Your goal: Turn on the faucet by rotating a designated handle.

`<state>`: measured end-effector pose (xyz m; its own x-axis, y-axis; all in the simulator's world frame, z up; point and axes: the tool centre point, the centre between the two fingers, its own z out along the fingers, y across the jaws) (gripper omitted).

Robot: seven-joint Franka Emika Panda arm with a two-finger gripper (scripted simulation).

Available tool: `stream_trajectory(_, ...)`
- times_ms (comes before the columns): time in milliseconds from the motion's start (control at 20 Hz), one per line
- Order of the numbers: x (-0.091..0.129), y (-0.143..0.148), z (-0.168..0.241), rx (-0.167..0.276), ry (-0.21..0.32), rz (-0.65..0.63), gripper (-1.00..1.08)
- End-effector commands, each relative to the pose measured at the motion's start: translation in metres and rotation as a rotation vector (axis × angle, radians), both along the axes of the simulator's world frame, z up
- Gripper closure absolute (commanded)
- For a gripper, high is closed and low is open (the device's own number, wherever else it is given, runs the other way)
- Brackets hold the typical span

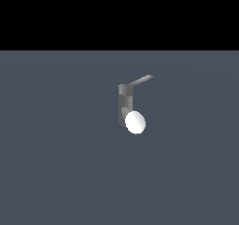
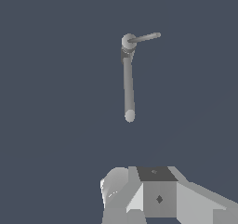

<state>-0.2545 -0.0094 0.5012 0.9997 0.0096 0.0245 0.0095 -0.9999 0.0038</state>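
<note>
The faucet (image 1: 124, 102) is a small dark grey upright fixture on the grey-blue floor, near the middle of the exterior view. Its bright white oval end (image 1: 135, 122) faces the camera. The handle (image 1: 141, 80), a thin light grey bar, sticks out from the faucet's top toward the exterior view's right. In the wrist view the faucet (image 2: 128, 79) shows from above as a long grey tube, with the handle (image 2: 146, 37) sticking out sideways from its round top. No gripper fingers show in either view.
Grey and white blocky parts of the robot arm (image 2: 155, 197) fill one edge of the wrist view, well apart from the faucet. The floor (image 1: 56, 149) is plain grey-blue around the faucet.
</note>
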Motion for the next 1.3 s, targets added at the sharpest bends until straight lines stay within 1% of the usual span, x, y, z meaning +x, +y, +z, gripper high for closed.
stream_trajectory(0,0.0,0.0,0.0,0.0,0.0,0.0,1.08)
stream_trajectory(300,0.004,0.002,-0.005,0.0,0.0,-0.022,1.08)
stream_trajectory(600,0.018,0.009,-0.019,0.002,0.001,-0.089,1.08)
stream_trajectory(900,0.043,0.019,-0.042,0.005,0.003,-0.203,1.08)
stream_trajectory(1250,0.083,0.028,-0.079,0.009,0.005,-0.377,1.08)
